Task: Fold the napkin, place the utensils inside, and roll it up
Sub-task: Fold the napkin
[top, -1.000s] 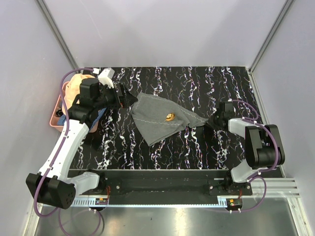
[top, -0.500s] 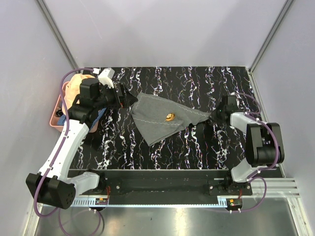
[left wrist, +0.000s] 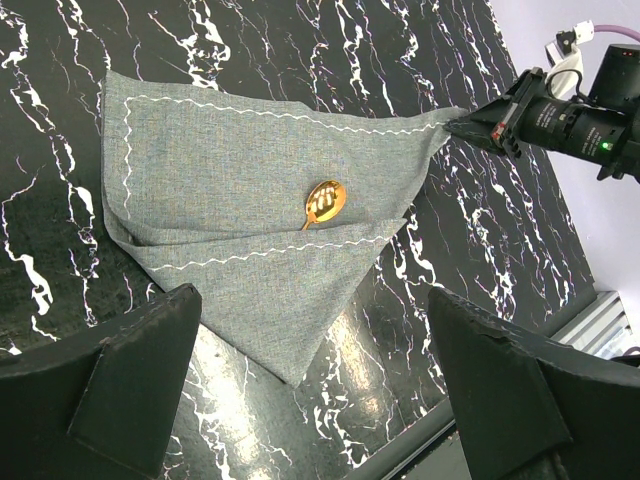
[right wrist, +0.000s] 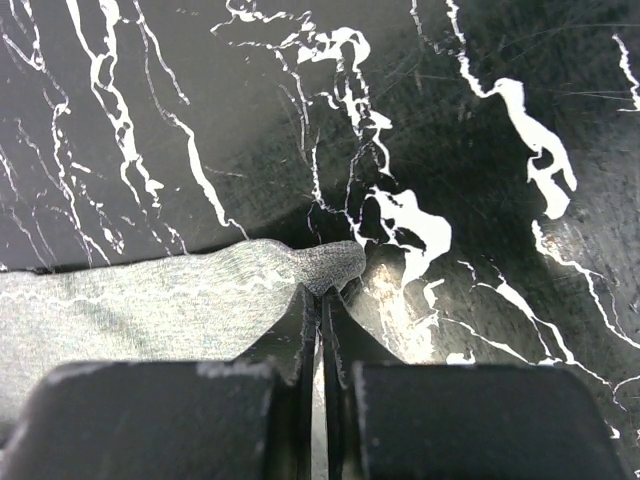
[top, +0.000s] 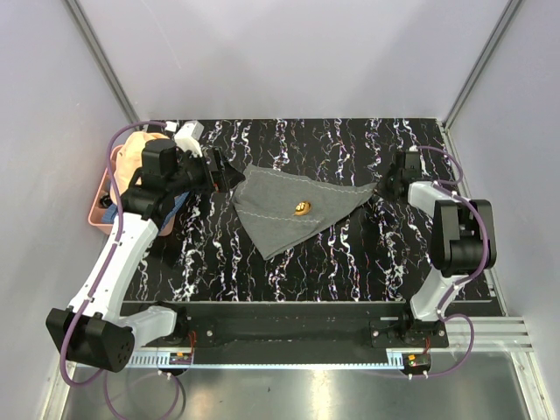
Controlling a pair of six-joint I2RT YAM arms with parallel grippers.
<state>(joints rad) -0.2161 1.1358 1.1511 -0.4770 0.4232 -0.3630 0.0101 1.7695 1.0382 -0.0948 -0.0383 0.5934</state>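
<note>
1. Two fingers of the right gripper are pressed tight together. They nip the very tip of the napkin's right corner, and a small nub of grey cloth pokes out past them.
2. From that pinch the corner is drawn out to a long point, low over the black, white-veined table on its right side.
3. The rest of the napkin lies folded near the middle of the table. It is roughly a triangle, with wavy white stitching along its edges and a lower flap layered over the main sheet.
4. One gold spoon shows its bowl near the middle of the napkin, at the edge of that flap. Its handle runs under the cloth and is mostly hidden.
5. The left gripper hangs above the napkin's left part with its fingers spread wide and nothing between them. In the top view it sits just by the far left corner of the cloth.
6. Beyond the left arm, at the table's left edge, a peach cloth lies in a pink bin.
</note>
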